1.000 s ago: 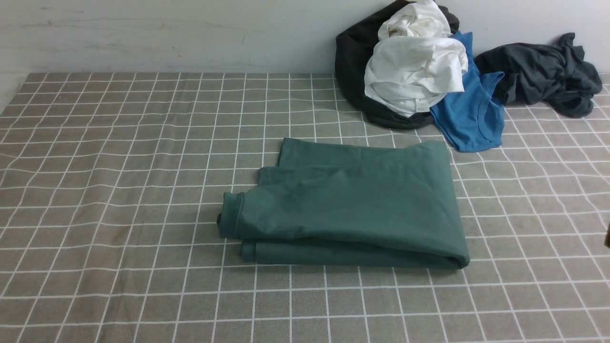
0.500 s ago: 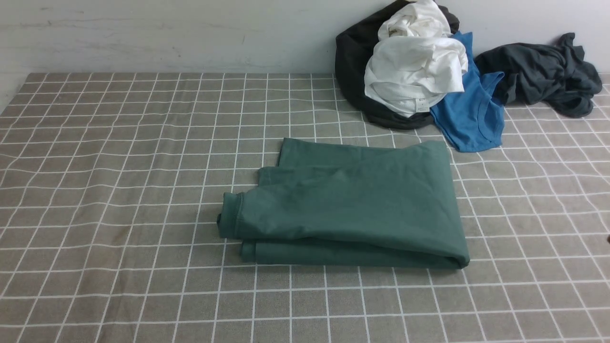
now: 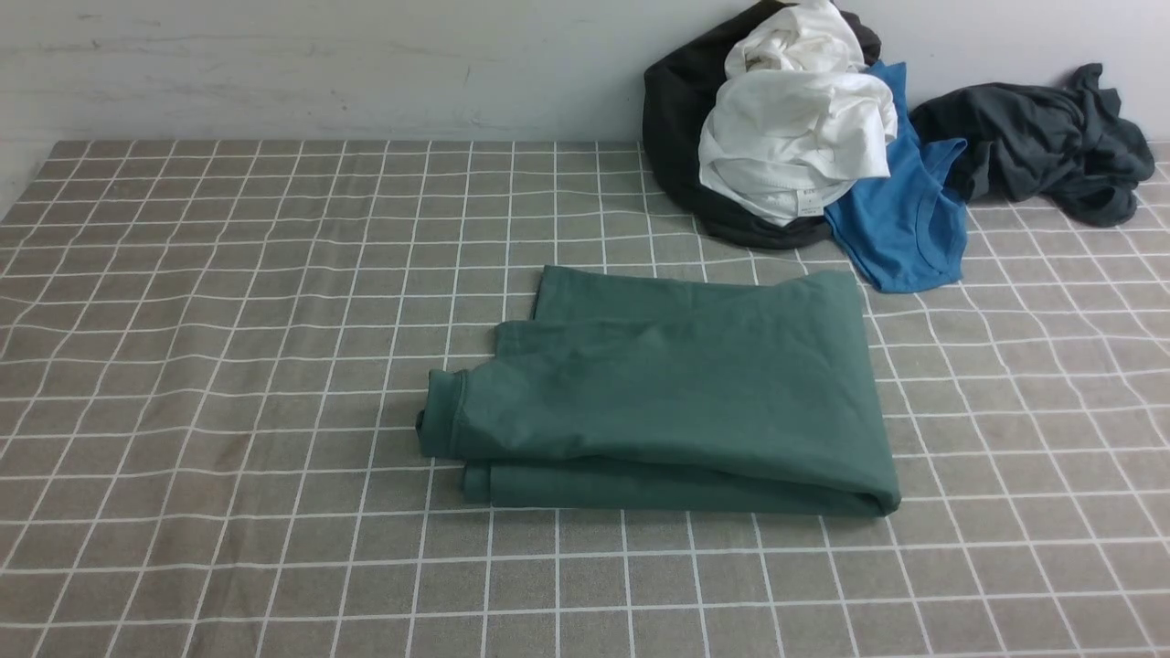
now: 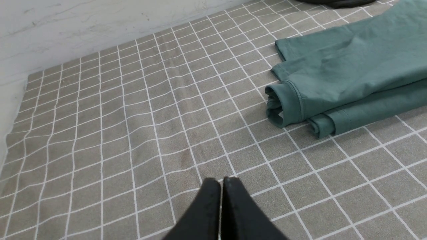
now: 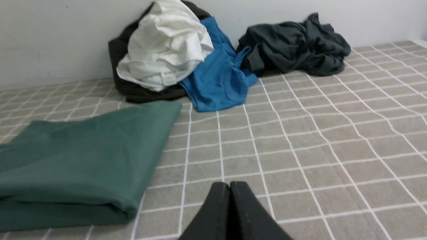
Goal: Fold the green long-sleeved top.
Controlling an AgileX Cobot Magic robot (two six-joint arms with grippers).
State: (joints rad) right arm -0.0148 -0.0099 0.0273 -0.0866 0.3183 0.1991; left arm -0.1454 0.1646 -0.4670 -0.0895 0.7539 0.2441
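Note:
The green long-sleeved top (image 3: 676, 393) lies folded into a thick rectangle in the middle of the checked tablecloth, a ribbed cuff sticking out at its left end (image 4: 283, 103). It also shows in the right wrist view (image 5: 76, 163). Neither arm appears in the front view. My left gripper (image 4: 221, 181) is shut and empty, hovering over bare cloth well to the left of the top. My right gripper (image 5: 230, 185) is shut and empty, over bare cloth just right of the top's folded edge.
A pile of clothes sits against the back wall at the right: a white garment (image 3: 795, 137) on a black one (image 3: 676, 119), a bright blue shirt (image 3: 900, 219) and a dark grey garment (image 3: 1042, 137). The grey checked tablecloth (image 3: 228, 366) covers the table.
A dark bit of the right arm at the front view's right edge has slid out of sight. The green top has not moved.

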